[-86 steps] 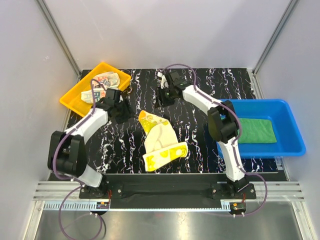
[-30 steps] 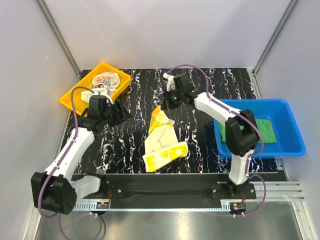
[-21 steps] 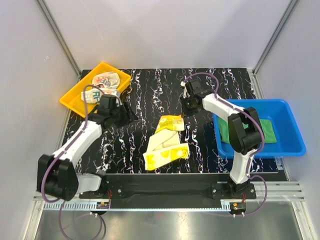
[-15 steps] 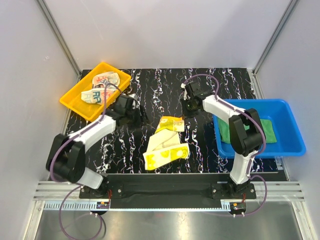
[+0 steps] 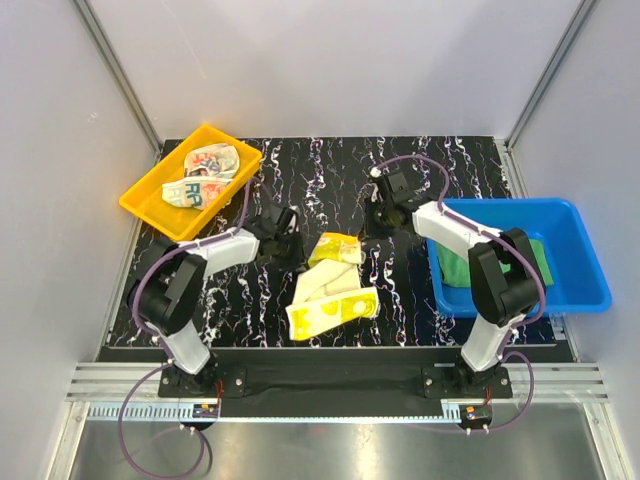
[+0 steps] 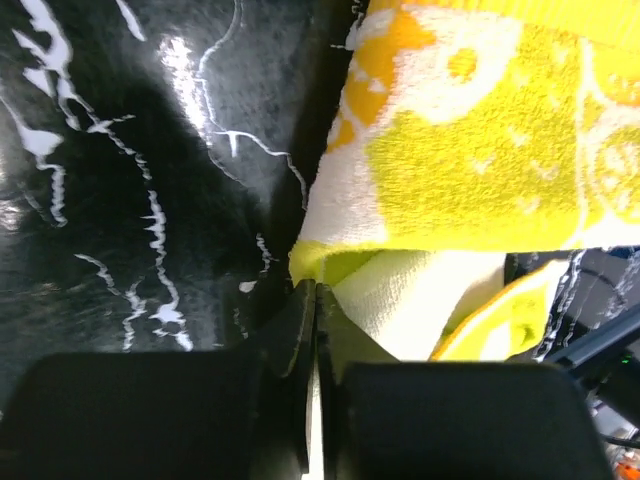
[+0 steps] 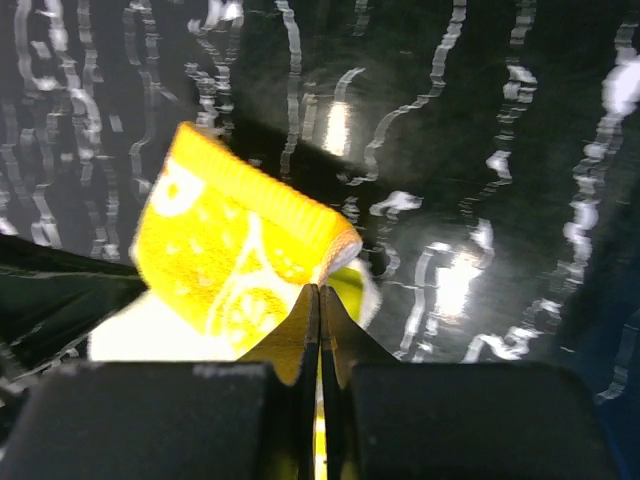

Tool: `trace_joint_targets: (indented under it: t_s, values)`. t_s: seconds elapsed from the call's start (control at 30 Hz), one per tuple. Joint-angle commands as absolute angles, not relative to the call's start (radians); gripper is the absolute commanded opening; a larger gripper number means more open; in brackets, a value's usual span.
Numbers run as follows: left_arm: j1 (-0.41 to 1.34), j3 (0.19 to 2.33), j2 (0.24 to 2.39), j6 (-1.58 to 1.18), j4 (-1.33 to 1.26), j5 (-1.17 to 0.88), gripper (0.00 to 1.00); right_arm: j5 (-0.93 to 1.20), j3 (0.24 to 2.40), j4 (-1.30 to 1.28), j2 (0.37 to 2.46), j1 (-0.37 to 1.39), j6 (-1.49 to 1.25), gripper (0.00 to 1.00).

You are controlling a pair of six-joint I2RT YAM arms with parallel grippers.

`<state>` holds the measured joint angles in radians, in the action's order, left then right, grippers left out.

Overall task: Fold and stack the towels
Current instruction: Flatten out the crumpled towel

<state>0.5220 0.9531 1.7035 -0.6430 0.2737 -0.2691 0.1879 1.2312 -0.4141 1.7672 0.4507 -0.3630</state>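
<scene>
The yellow towel with its white pattern lies half folded in the middle of the black mat, its far end doubled over. My left gripper is shut on its left corner, and the left wrist view shows that towel right at the tips. My right gripper is shut on the towel's far right corner; the folded edge curls down into its tips. A green towel lies flat in the blue bin. The printed white towel lies crumpled in the yellow tray.
The yellow tray sits at the mat's far left corner. On the right stands the blue bin, partly behind my right arm. Grey walls close in the back and both sides.
The right gripper carried the towel's folded far end to the right. The left arm swung right to the towel and its open jaws closed on the left corner.
</scene>
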Motion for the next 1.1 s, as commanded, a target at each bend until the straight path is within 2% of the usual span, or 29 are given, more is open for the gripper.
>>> trace_joint_targets:
  t_s: [0.0,0.13,0.3,0.43,0.47,0.5,0.53,0.6,0.7,0.83,1.07]
  values:
    - [0.496,1.017,1.645,-0.629,0.325,-0.241,0.0,0.267,1.25,-0.255,1.726,0.506,-0.469,0.0]
    - [0.472,1.067,1.42,-0.624,0.507,-0.108,0.0,0.291,1.368,-0.27,1.738,0.563,-0.534,0.0]
    - [0.474,1.155,1.203,-0.614,0.661,-0.006,0.0,0.267,1.408,-0.301,1.654,0.591,-0.564,0.0]
    - [0.476,1.141,1.132,-0.609,0.673,-0.044,0.0,0.079,1.364,-0.481,1.562,0.586,-0.49,0.0]
    - [0.474,1.117,1.129,-0.612,0.666,-0.046,0.09,0.046,1.335,-0.497,1.543,0.581,-0.479,0.0]
    - [0.472,1.102,1.129,-0.621,0.655,-0.052,0.3,0.023,1.26,-0.508,1.522,0.572,-0.463,0.0]
    - [0.474,1.089,1.135,-0.63,0.62,-0.067,0.4,0.008,1.221,-0.518,1.476,0.563,-0.459,0.0]
    - [0.476,1.031,1.146,-0.655,0.553,-0.109,0.52,-0.061,1.125,-0.526,1.431,0.545,-0.446,0.0]
    - [0.486,0.956,1.196,-0.657,0.391,-0.205,0.58,-0.166,1.062,-0.555,1.381,0.545,-0.46,0.0]
    - [0.56,0.899,1.311,-0.634,0.318,-0.23,0.65,-0.155,1.051,-0.59,1.377,0.545,-0.463,0.0]
    - [0.644,0.85,1.434,-0.64,0.293,-0.193,0.68,-0.109,1.037,-0.537,1.391,0.545,-0.471,0.0]
